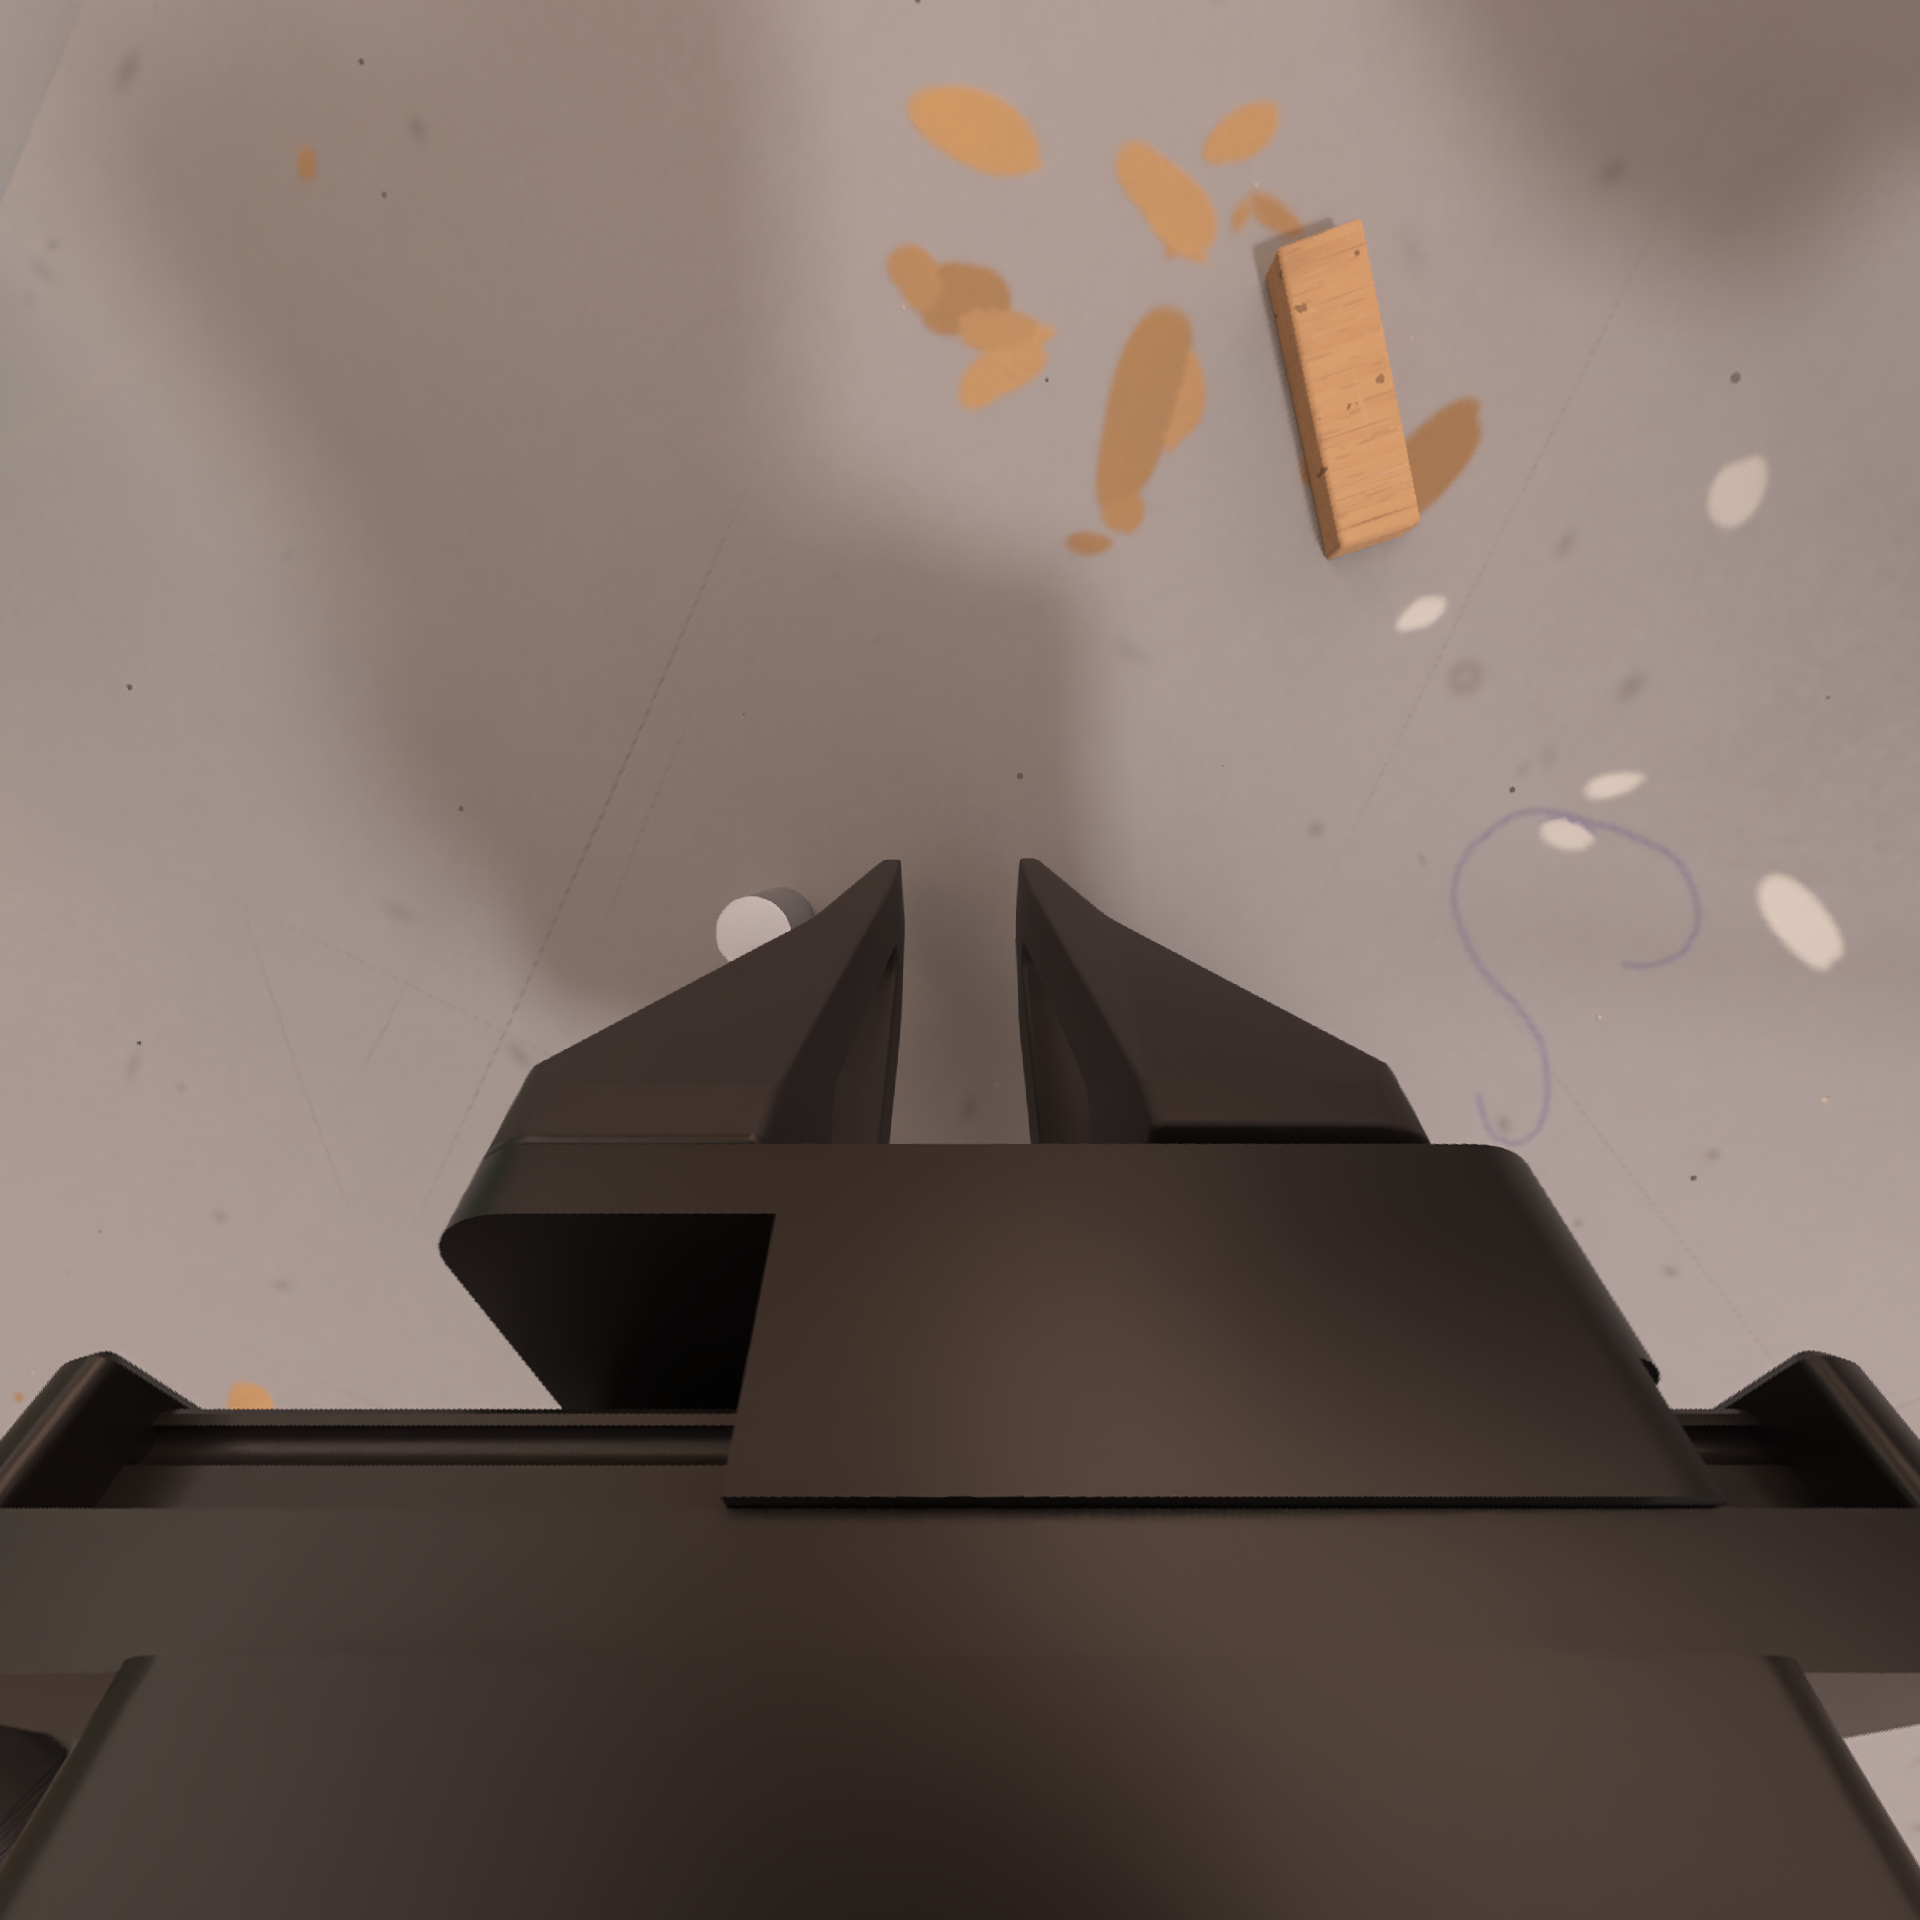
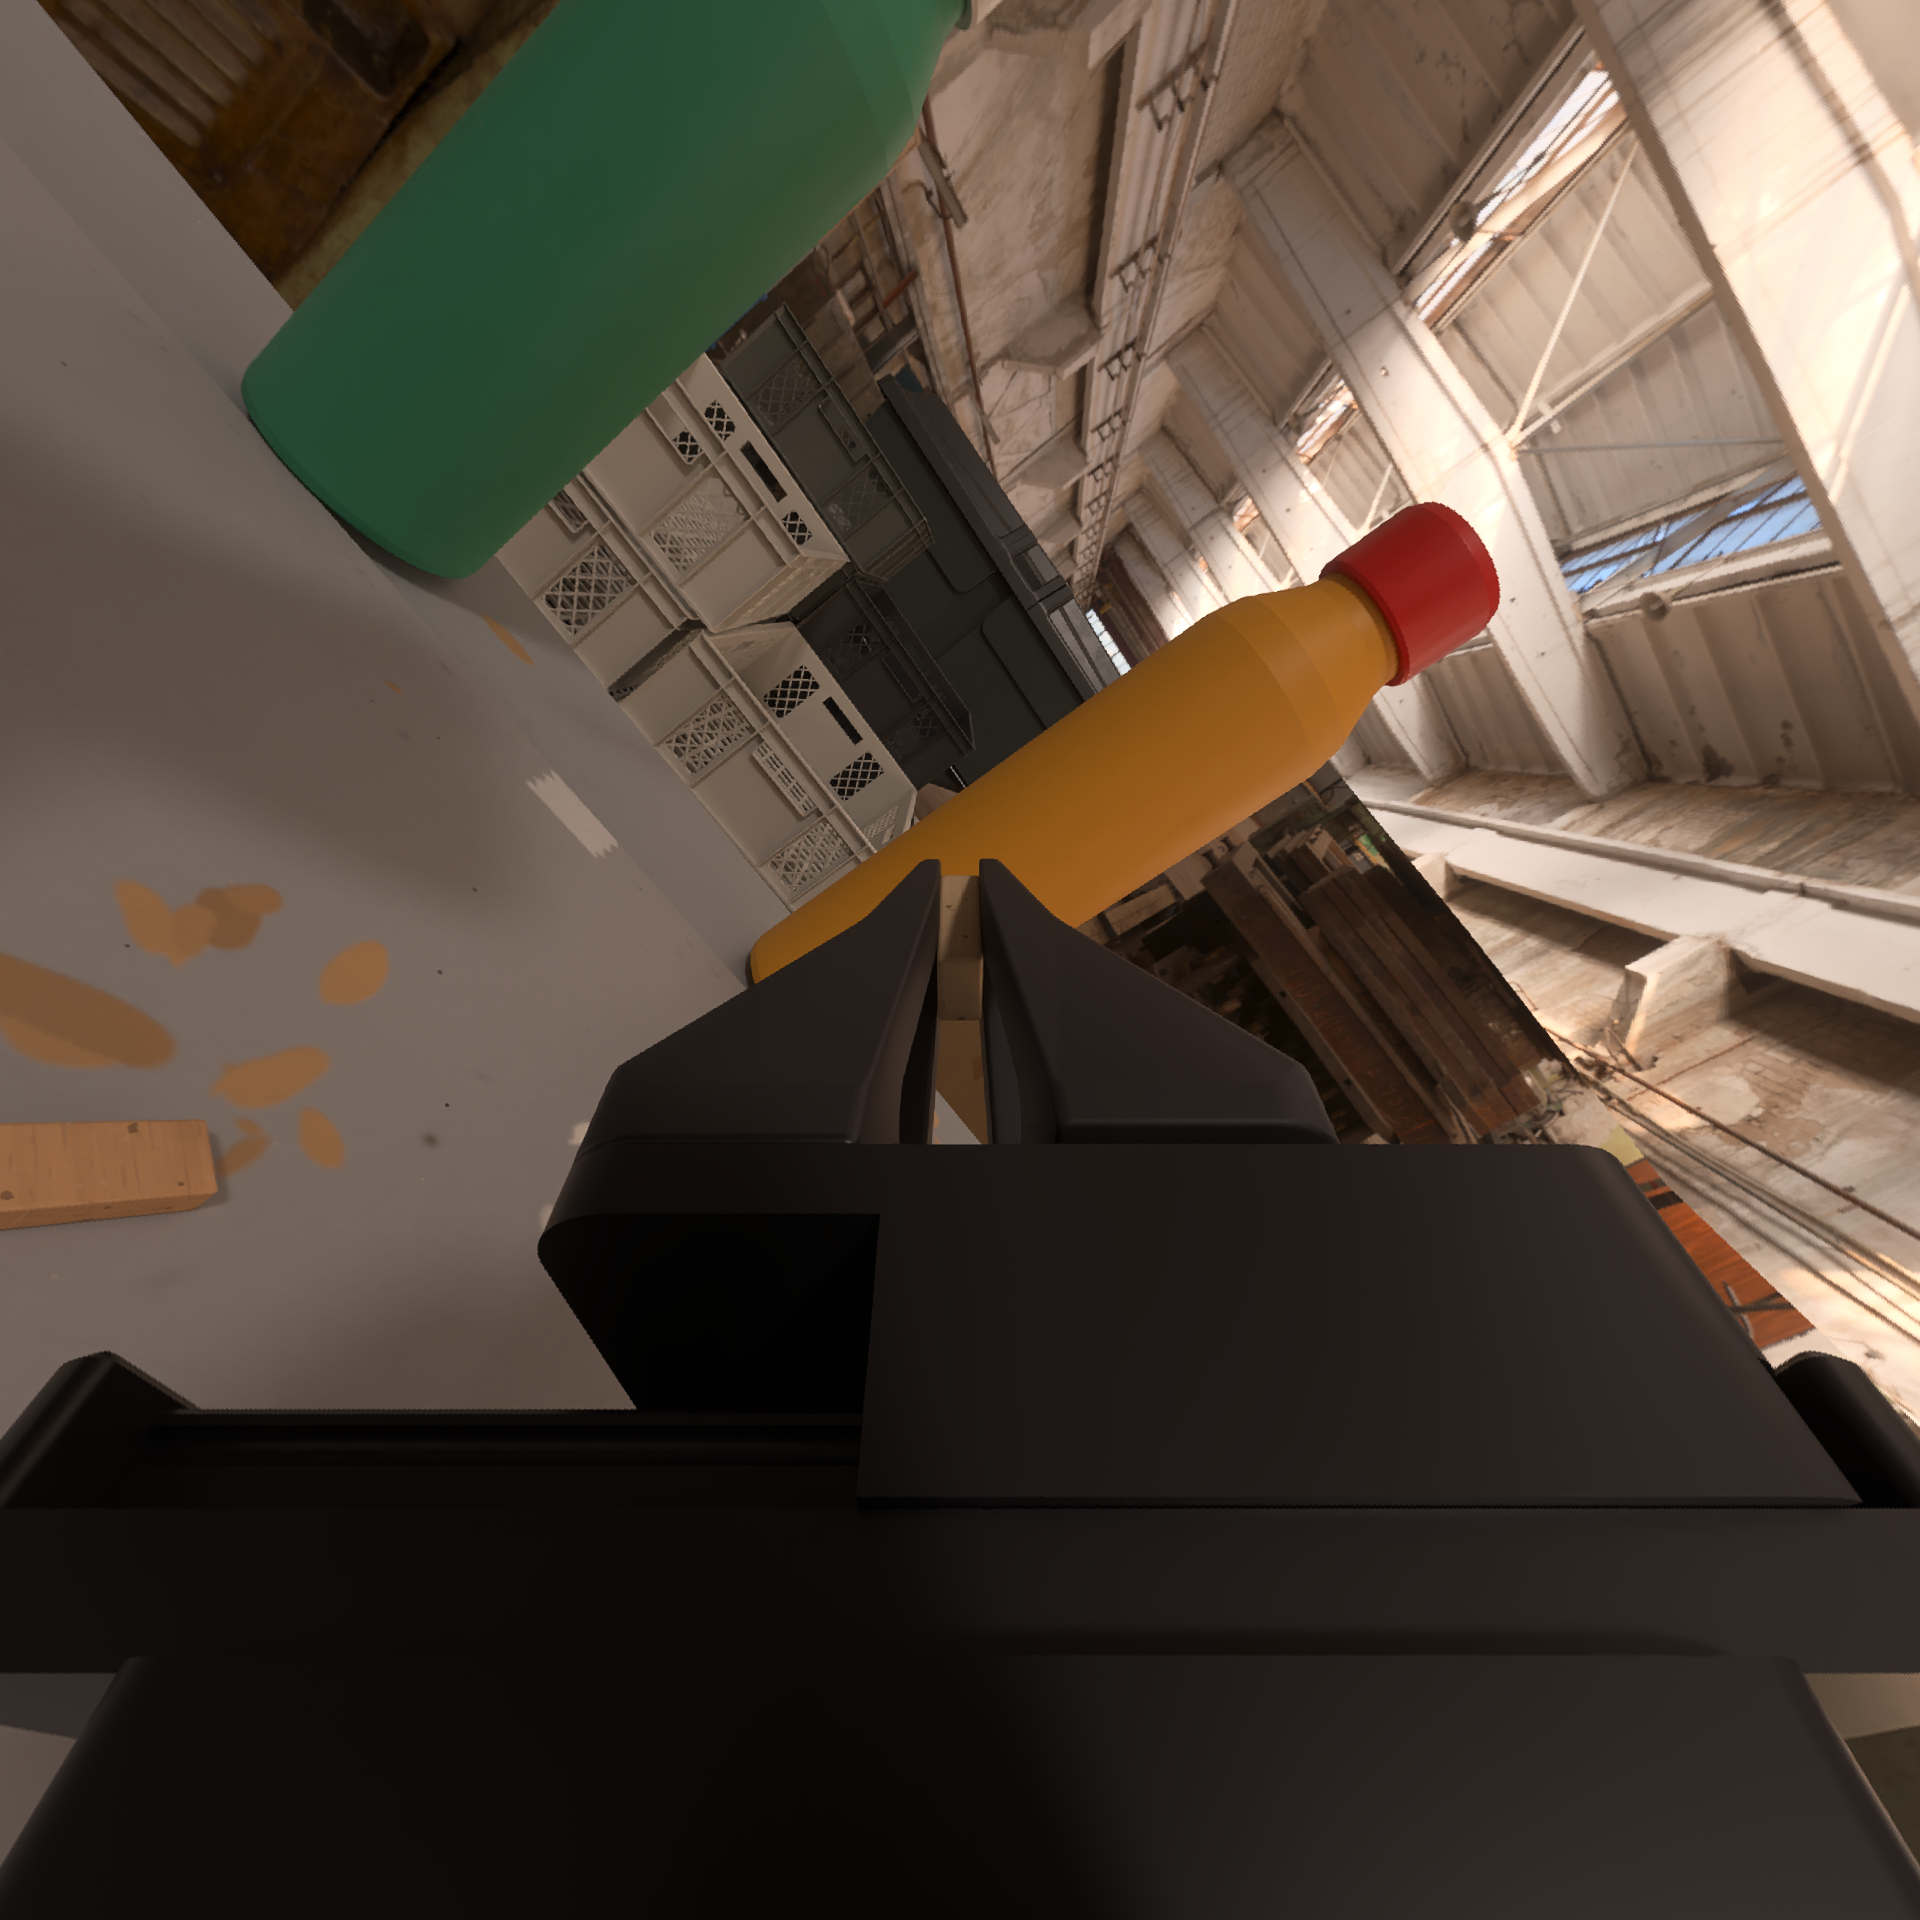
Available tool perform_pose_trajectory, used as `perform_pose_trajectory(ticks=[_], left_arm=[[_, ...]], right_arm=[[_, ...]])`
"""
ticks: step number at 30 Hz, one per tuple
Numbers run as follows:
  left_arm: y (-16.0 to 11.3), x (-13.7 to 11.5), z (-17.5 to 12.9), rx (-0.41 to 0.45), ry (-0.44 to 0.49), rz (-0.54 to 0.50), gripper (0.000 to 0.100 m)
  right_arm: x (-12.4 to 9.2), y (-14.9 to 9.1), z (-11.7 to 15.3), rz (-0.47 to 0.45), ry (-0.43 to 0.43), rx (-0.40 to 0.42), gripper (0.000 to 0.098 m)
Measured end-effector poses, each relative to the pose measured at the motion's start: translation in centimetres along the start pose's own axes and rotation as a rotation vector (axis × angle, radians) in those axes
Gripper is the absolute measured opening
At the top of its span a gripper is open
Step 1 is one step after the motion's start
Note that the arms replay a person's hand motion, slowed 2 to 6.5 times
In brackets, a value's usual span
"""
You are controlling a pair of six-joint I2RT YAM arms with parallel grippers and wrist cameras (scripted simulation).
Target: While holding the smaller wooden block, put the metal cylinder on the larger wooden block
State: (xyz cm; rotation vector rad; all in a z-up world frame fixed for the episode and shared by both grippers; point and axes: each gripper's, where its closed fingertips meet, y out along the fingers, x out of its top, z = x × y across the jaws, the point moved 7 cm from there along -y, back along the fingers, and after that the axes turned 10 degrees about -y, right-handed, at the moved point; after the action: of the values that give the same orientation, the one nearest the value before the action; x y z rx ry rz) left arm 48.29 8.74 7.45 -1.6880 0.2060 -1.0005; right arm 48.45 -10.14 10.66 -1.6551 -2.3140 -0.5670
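So the right gripper [image 2: 958, 878] has its dark jaws pinched nearly together on the small pale wooden block [image 2: 961, 961], which fills the slim gap between them, with an orange bottle with a red cap [image 2: 1143, 769] and a big green container [image 2: 582, 260] standing on the table beyond. The left gripper [image 1: 960, 873] hangs above the grey paint-spotted table [image 1: 416, 520] with a narrow gap between its jaws and nothing in them. The short silvery metal cylinder [image 1: 756, 923] sits just left of its left finger, and the larger light-brown wooden block [image 1: 1340, 387] lies flat well ahead to the right.
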Motion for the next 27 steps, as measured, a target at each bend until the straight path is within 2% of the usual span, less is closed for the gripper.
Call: perform_pose_trajectory(ticks=[11,21,27], left_arm=[[0.13,-0.26,-0.27,0.004,0.006,-0.005,0.035],[-0.01,-0.40,-0.76,-0.029,0.010,0.007,0.035],[-0.22,-0.06,-0.86,-0.034,0.016,-0.024,0.034]], right_arm=[[0.01,0.00,0.01,-0.001,0.000,0.001,0.0060],[0.01,0.00,0.01,-0.001,0.000,0.001,0.0060],[0.01,0.00,0.01,-0.001,0.000,0.001,0.0060]])
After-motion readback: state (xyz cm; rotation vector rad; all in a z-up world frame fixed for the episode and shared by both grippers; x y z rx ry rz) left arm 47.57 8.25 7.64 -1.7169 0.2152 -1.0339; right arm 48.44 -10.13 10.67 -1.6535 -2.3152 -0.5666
